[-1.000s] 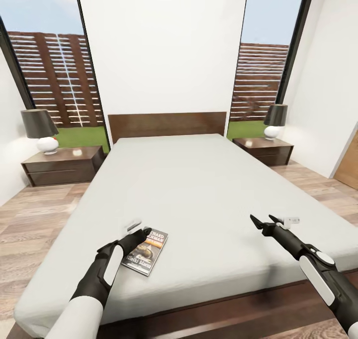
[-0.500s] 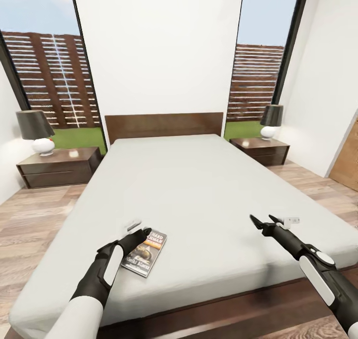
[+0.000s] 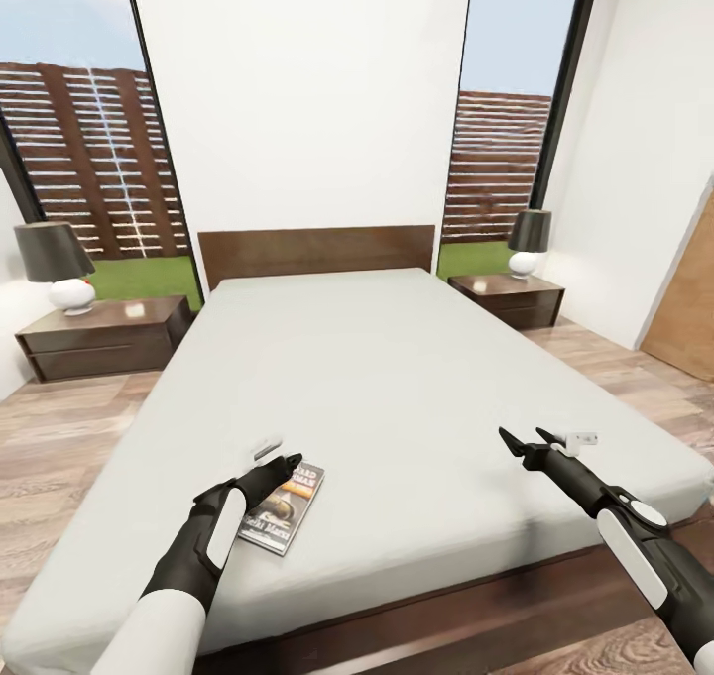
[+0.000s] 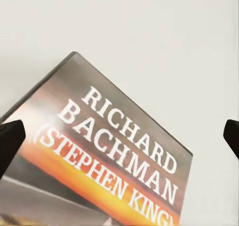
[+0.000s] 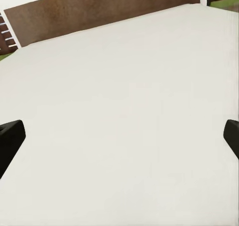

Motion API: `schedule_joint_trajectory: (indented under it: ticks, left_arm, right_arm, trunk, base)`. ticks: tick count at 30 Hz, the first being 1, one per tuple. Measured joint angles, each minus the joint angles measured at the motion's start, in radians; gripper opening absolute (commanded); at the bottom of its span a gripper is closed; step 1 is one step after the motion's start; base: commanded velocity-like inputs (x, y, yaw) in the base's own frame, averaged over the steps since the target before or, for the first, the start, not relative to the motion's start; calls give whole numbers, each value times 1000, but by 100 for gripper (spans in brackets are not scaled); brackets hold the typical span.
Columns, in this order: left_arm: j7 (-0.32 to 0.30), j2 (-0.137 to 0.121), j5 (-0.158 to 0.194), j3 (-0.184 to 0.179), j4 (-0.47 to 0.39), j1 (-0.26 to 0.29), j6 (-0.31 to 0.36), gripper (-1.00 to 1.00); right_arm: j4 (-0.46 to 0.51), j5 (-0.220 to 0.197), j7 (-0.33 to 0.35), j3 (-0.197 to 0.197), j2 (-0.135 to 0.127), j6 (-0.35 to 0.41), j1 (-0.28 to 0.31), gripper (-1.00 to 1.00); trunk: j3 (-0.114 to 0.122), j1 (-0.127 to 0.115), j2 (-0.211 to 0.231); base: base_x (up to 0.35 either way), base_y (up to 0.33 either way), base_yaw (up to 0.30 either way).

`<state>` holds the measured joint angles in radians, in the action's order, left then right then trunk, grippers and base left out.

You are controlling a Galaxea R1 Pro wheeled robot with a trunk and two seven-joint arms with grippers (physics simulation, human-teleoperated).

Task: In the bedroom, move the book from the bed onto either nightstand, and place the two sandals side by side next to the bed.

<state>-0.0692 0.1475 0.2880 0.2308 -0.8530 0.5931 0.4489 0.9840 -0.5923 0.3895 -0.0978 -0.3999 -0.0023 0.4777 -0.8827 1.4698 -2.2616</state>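
1. book [image 3: 285, 507] lies flat on bed [image 3: 397, 378], near its foot edge
2. left gripper [image 3: 287, 464] wide open, right above book, holding nothing
3. right gripper [image 3: 528, 439] open, empty, over mattress

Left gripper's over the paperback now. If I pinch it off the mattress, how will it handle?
The book looks thin and lies flat on the bed, so it is probably light but hard to get under. Its glossy cover may slip. Held by one edge in the left gripper, it could sag.

Book [image 3: 286, 507]: grey-dark cover w/ white lettering, orange band; bed [image 3: 397, 378] pale-grey; nightstand [image 3: 99, 336] dark-brown.
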Motion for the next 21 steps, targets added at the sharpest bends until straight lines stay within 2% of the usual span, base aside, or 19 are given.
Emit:
schedule_joint_trajectory:
  ticks: [9, 15, 21]
  left_arm:
    - [0, 0, 0, 0, 0, 0, 0, 100]
    - [0, 0, 0, 0, 0, 0, 0, 100]
    - [0, 0, 0, 0, 0, 0, 1, 100]
  right_arm:
    - [0, 0, 0, 0, 0, 1, 0, 100]
    - [0, 0, 0, 0, 0, 1, 0, 100]
    - [0, 0, 0, 0, 0, 1, 0, 100]
  trunk:
    - [2, 0, 0]
    - [4, 0, 0]
    - [5, 0, 0]
  base:
    - [0, 0, -34]
    - [0, 0, -162]
    - [0, 0, -44]
